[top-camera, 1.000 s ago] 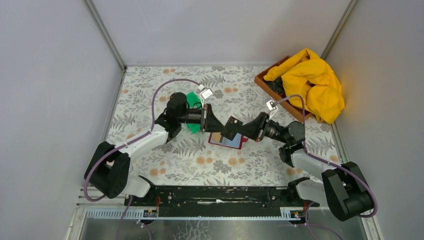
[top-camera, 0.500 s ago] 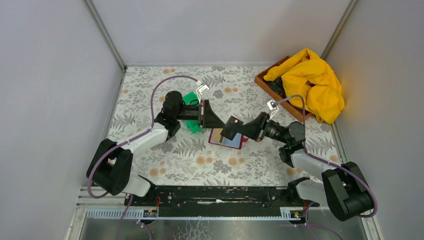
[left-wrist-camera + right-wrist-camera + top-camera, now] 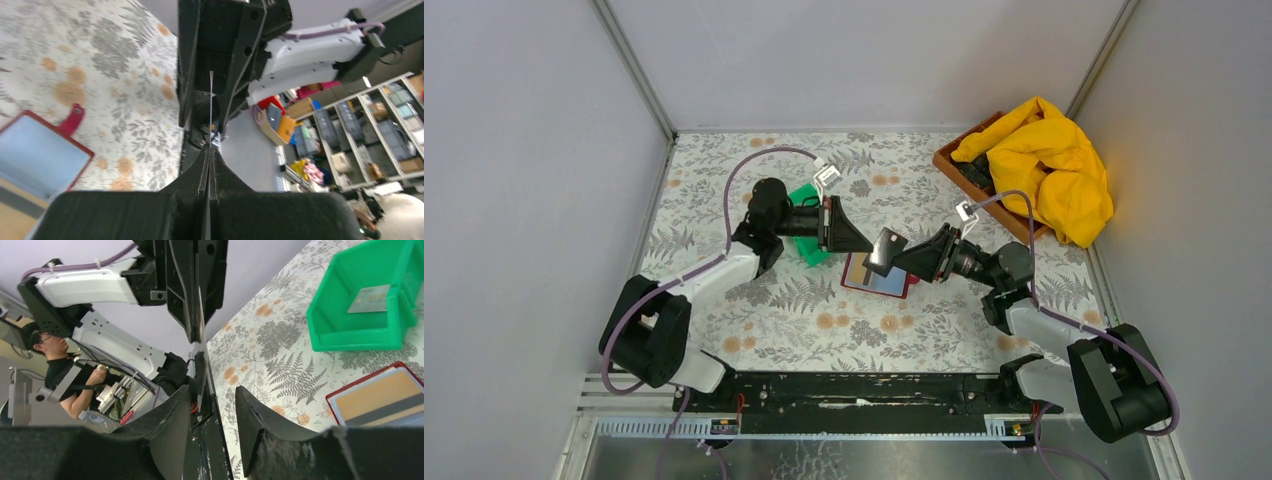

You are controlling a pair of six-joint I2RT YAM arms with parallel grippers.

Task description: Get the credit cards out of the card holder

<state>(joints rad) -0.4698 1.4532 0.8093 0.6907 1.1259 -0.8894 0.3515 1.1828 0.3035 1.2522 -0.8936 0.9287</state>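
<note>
**Left gripper pinching a grey card, right gripper parted around it, card holder lying open below**

Top external: The two arms are meeting over the middle of the floral table [image 3: 724, 300]. The left gripper [image 3: 864, 246] is clamping a grey credit card [image 3: 884, 250], which is showing as a dark grey patch between the two tools. The right gripper [image 3: 896, 260] is facing it from the opposite side. The dark red card holder [image 3: 906, 290] is lying open on the table just nearer than the fingertips, with a gold-tan card [image 3: 865, 271] showing on its pale blue lining. The green bin [image 3: 809, 248] is sitting partly hidden under the left arm. A yellow cloth [image 3: 1044, 165] is lying heaped over a wooden tray [image 3: 949, 160] at the far right.

Left wrist: The left fingers are pressing together on the grey credit card [image 3: 211, 100], seen edge-on as a thin line. The right gripper's fingers are standing apart on either side of it, not touching. The card holder [image 3: 40, 155] is lying open at lower left, its snap tab pointing away.

Right wrist: The right gripper [image 3: 212, 395] is standing open, a clear gap between its fingers. Beyond it the left gripper is holding the card edge-on. The card holder [image 3: 380, 395] is lying at lower right, the gold-tan card in it. A second grey card [image 3: 370, 299] is resting inside the green bin [image 3: 350, 335].
</note>
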